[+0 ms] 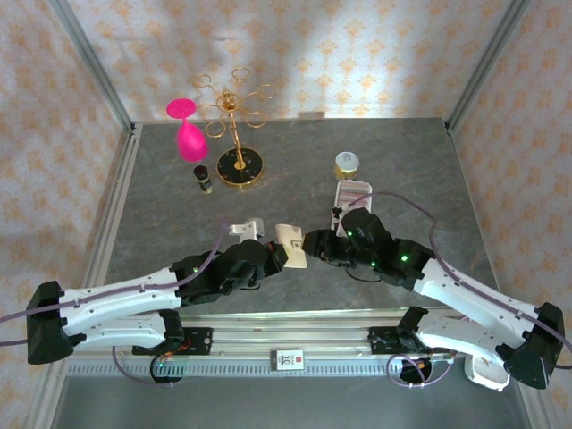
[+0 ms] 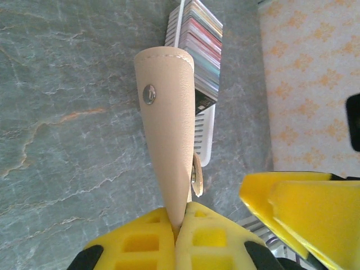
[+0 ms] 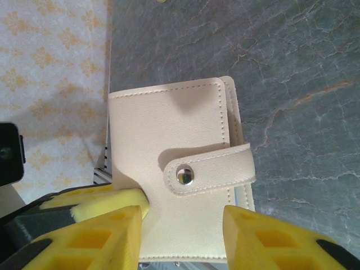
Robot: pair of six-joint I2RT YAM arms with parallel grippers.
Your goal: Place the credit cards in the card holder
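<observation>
Top external: grey marbled table (image 1: 402, 170) under card holder (image 1: 289, 239), patterned walls (image 1: 357, 54).

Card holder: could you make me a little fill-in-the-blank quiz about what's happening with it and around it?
The card holder is pinched by the robot's ___ gripper. The right gripper straddles it with jaws ___. The goblet at the back of the table is ___.
Missing words: left, open, pink.
</observation>
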